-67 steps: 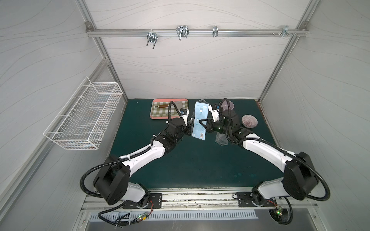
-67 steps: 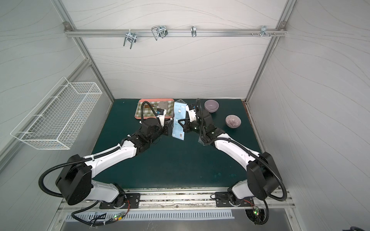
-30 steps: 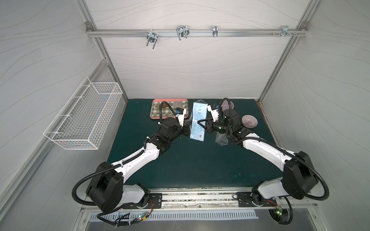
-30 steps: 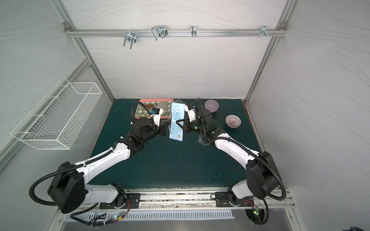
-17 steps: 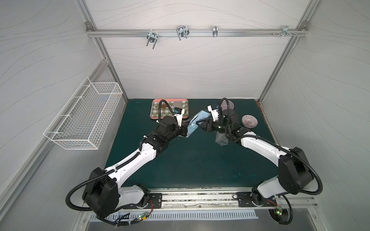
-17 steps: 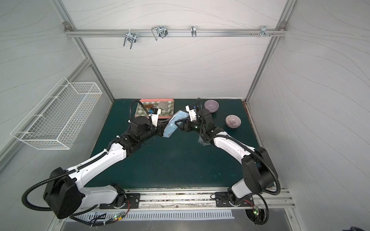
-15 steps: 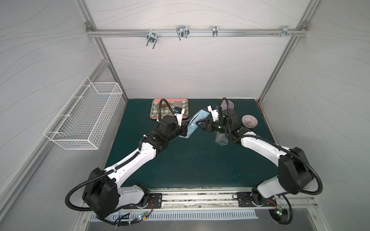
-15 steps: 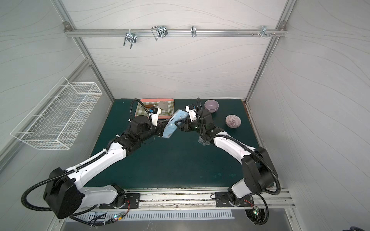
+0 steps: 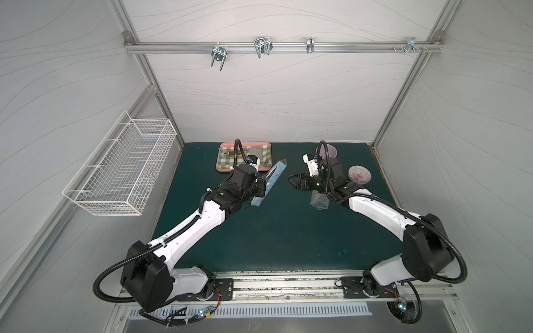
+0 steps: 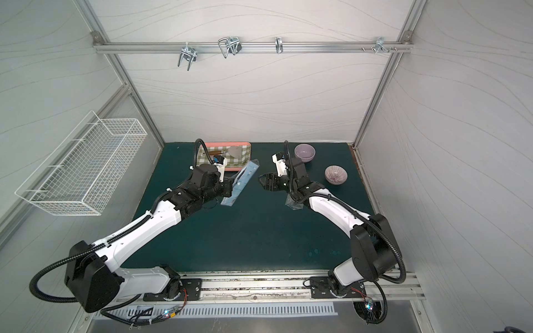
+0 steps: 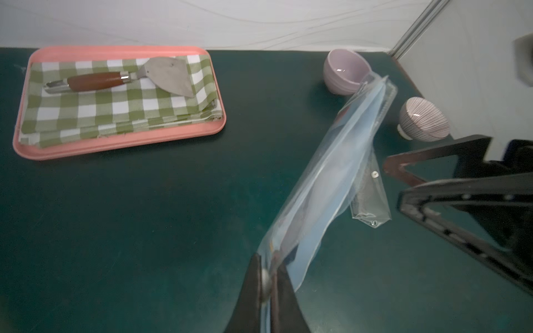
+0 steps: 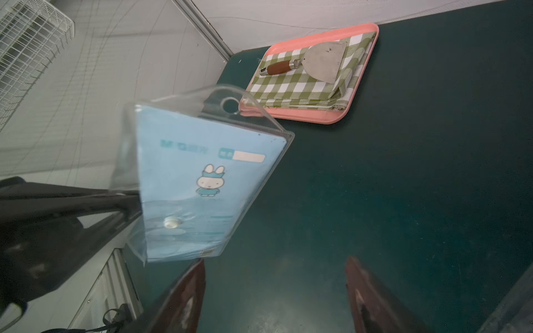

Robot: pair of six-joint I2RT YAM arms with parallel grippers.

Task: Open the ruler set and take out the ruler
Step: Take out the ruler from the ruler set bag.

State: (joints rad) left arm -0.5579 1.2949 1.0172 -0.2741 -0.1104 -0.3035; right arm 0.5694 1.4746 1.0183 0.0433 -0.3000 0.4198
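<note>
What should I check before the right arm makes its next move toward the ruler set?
1. The left end effector grips the ruler set: ok, shut on its edge.
2. The set is off the mat: ok, held tilted in the air.
3. The right end effector is ready: ok, jaws wide open, apart from the set.
4. The space between them is free: ok, nothing in between.
5. The snap button is undone: cannot tell.
6. The ruler is out: not ok, none visible outside the set.
</note>
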